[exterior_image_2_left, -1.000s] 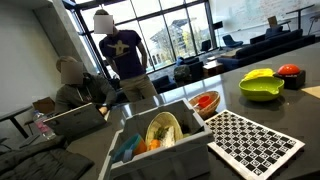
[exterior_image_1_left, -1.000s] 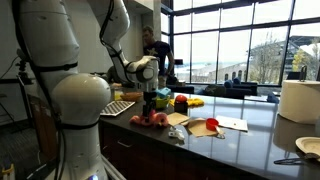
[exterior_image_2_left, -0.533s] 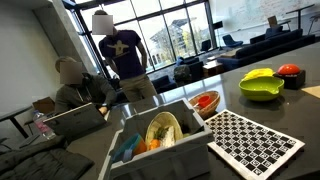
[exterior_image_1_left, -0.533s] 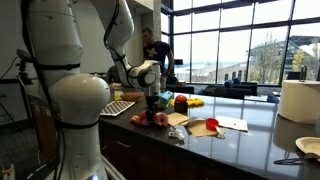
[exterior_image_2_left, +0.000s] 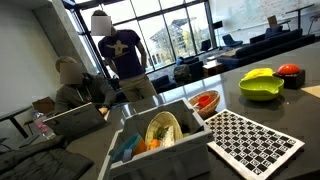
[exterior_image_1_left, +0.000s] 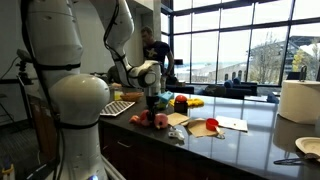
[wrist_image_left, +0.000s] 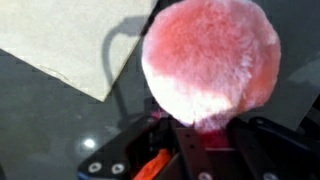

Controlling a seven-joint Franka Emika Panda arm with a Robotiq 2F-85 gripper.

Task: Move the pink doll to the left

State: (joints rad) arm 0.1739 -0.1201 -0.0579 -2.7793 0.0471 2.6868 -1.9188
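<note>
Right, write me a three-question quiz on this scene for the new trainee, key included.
1. True or false: the pink doll sits inside the green bowl.
2. In the wrist view, what lies on the dark counter next to the doll?
A. a sheet of paper
B. a spoon
C. a phone
3. Fill in: in an exterior view, the gripper hangs directly ____ the doll.

Key: 1 false; 2 A; 3 above.
</note>
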